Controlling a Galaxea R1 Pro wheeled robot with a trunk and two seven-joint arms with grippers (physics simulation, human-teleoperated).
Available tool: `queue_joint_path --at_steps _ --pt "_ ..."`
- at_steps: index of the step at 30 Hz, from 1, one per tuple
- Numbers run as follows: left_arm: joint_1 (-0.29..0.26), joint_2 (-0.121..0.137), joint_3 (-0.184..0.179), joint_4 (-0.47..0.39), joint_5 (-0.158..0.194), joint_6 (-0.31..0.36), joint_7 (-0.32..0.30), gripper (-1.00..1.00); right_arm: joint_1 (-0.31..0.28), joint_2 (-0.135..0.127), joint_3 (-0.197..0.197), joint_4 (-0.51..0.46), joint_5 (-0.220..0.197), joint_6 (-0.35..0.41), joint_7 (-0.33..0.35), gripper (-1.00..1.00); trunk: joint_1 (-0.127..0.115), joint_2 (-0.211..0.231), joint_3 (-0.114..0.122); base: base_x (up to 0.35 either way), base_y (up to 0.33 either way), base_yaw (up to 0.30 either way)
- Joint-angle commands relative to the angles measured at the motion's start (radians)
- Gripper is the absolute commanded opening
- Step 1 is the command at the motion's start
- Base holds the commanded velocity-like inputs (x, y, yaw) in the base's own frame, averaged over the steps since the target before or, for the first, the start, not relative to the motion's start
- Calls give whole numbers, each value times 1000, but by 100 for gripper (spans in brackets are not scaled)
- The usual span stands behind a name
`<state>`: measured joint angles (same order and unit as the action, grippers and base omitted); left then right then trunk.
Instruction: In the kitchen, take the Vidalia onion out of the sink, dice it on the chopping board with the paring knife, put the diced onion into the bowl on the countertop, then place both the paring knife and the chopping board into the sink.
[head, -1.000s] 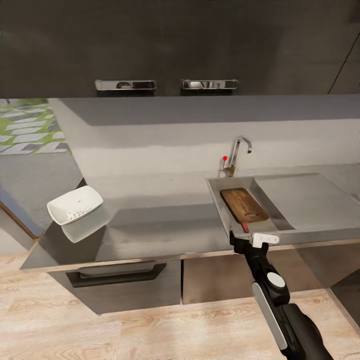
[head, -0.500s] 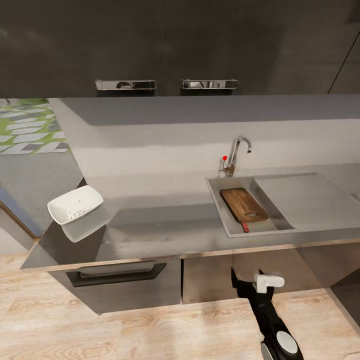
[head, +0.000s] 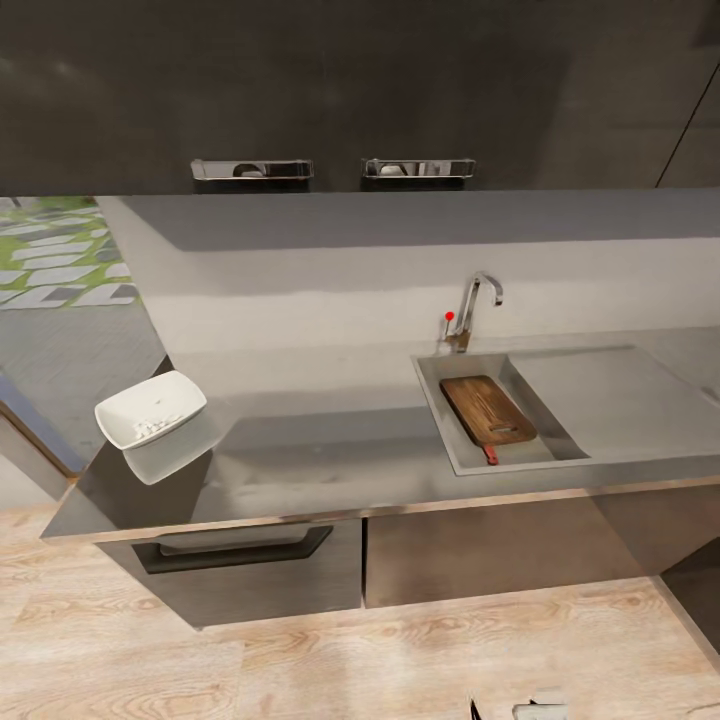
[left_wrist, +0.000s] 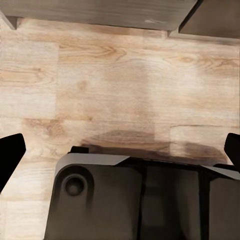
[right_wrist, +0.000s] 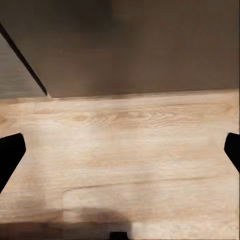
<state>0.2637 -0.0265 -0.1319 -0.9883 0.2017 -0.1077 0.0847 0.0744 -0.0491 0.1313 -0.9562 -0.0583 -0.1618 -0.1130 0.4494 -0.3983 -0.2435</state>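
Right tool (head: 510, 708): withdrawn from the sink (head: 455, 420) to the head view's lower edge, spread wide, empty. Chopping board (head: 487, 409) and paring knife (head: 490, 454) lie in the basin; diced onion (head: 150, 428) in the bowl (head: 150, 409); task judged complete. Left tool (left_wrist: 120, 150): wide, empty.

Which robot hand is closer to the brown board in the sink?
The right one, probably. The right gripper peeks in at the head view's bottom edge, below the chopping board in the sink. The left gripper hangs open over wooden floor; its distance is unclear.

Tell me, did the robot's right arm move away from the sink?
Yes. Its right gripper has dropped from the sink's front edge to the picture's bottom edge, over the wooden floor.
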Motion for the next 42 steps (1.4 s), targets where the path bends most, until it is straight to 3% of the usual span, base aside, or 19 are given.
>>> queue_joint_path --at_steps 1,2,7,15,19,23,33,42 --pt "0 2 -3 -1 8 -3 6 100 0 -1 5 32 -6 -8 -7 100 1 -2 -1 0 0 0" --pt "0 21 20 -1 10 -1 7 100 4 -2 4 102 -5 -15 -10 100 1 -2 -1 0 0 0" --pt "0 38 119 47 10 0 6 100 5 -1 -3 230 -8 -17 -8 100 1 -2 -1 0 0 0" --pt "0 53 174 178 10 -1 7 100 5 -1 -3 274 -8 -16 -10 100 1 -2 7 0 0 0" --pt "0 57 183 284 10 0 6 100 5 0 -4 341 -8 -17 -10 100 1 -2 13 0 0 0" --pt "1 65 184 445 10 -4 4 100 5 -1 -4 383 -8 -18 -10 100 1 -2 19 0 0 0" --pt "2 69 183 596 8 -4 3 100 5 1 -5 520 -11 -17 -10 100 1 -2 35 0 0 -27" --pt "2 71 181 675 8 -3 3 100 5 5 -4 558 -11 -16 -10 100 1 -2 50 0 0 -60"
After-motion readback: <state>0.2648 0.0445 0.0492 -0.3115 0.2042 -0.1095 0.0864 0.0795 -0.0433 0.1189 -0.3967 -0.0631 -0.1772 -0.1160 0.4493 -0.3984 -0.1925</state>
